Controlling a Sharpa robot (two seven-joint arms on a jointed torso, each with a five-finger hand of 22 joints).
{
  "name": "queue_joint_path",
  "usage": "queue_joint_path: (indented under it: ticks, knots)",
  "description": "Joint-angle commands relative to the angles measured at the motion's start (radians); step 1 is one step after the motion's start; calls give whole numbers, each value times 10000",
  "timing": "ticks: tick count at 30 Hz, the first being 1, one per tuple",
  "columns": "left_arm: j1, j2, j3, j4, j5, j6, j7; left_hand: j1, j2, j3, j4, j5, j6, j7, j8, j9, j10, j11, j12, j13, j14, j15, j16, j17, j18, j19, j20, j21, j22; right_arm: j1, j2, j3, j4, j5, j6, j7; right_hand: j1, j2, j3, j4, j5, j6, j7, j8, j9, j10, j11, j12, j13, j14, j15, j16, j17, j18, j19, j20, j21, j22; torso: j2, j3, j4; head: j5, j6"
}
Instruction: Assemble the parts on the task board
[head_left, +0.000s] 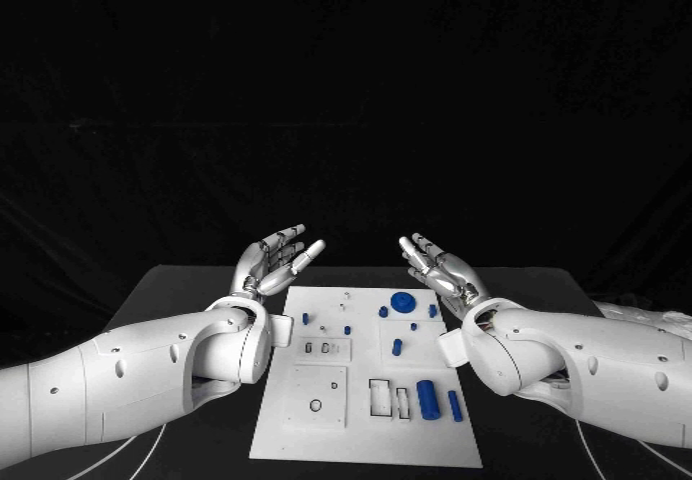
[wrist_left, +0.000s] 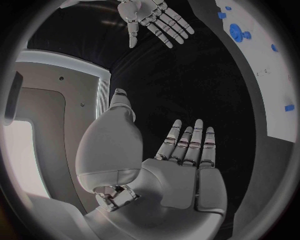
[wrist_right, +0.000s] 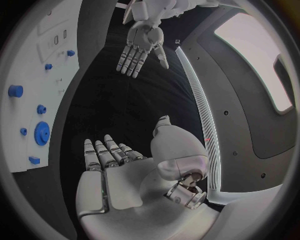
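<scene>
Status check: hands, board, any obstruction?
Left hand open, right hand open, both raised. Blue parts untouched on task board. Nothing in the way.

Black table (head_left: 188, 290) stretches across the scene, dark cloth hanging behind it. Flat on its middle lies the white board (head_left: 368, 440), long side running near to far. White cables (head_left: 137, 455) trail over the near left corner, another cable (head_left: 663, 458) curves across the near right. At the far right edge sits a pale crumpled thing (head_left: 642, 312), too unclear to name.
</scene>
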Motion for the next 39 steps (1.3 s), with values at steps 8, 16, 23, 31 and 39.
queue_joint_path:
  ticks: [8, 16, 23, 31, 39]
  knots:
    - [65, -51, -51, -126, -422, 736, 917, 249, -36, -67, 117, 154, -463, -251, 279, 22, 1983, 437, 397, 227, 3084, 74, 1582, 463, 695, 4700, 542, 1900, 894, 138, 157, -105, -446, -1192, 1602, -674, 396, 156, -336, 61, 75, 91, 1747, 2, 22, 432, 105, 692, 65, 5240, -157, 1948, 830, 396, 3935, 56, 1604, 838, 25, 6, 5, 212, -401]
    - [103, -17, -73, -408, -1060, 766, -23, -20, 846, 733, 111, -642, -890, -645, 541, 49, 6335, -571, 1767, 756, 5590, -837, 1907, 577, 760, 6512, -177, 2868, 1236, 217, 157, -104, -646, -1398, 1757, -860, 544, 264, -567, 60, 73, 107, 1453, 5, 26, 713, -529, 1032, 66, 10013, -1206, 3734, 1660, 1074, 8067, -293, 3360, 1510, 103, 16, 6, 214, -554]
    - [166, 32, -87, -644, -1517, 1031, -330, 63, 1101, 920, 105, -824, -840, -459, 1082, 139, 6268, -487, 1198, 529, 5855, -780, 1084, 417, 708, 6517, -214, 2763, 1129, 407, 174, -104, -925, -1596, 2092, -995, 1038, 458, -579, -16, 141, 485, 1329, 129, 125, 1634, -948, 1775, 186, 13781, -1889, 8514, 5350, 1005, 11173, -1041, 5683, 2635, 275, 26, 48, 209, -598]
    - [248, 71, -88, -596, -1732, 1172, -295, 81, 1588, 1248, 86, -1038, 1416, 432, 2255, 494, 6349, -353, 692, 410, 6008, -662, 301, 481, 721, 6320, -86, 2626, 999, 1020, 410, -104, -1705, -2658, 2639, -1611, 2892, 414, -211, -101, 658, 7252, 1242, 2393, 1381, 5358, -992, 2958, 182, 14936, -1686, 15392, 15147, -21, 13357, -986, 12883, 10923, 547, 8, 221, 160, -692]
    - [315, 68, -86, -401, -1762, 1315, -385, 89, 1780, 1347, 76, -1062, 2520, 272, 2440, 618, 6415, -427, 446, 394, 5984, -673, 134, 657, 733, 6196, -53, 2629, 973, 1298, 760, -97, -2455, -5609, 1988, -2210, 4605, -148, 461, -1123, 101, 9332, 561, 2556, 1473, 7975, -1630, 2521, 175, 14931, -2177, 15422, 15180, -783, 14819, -1242, 15451, 15490, 833, -28, 386, 14, -792]
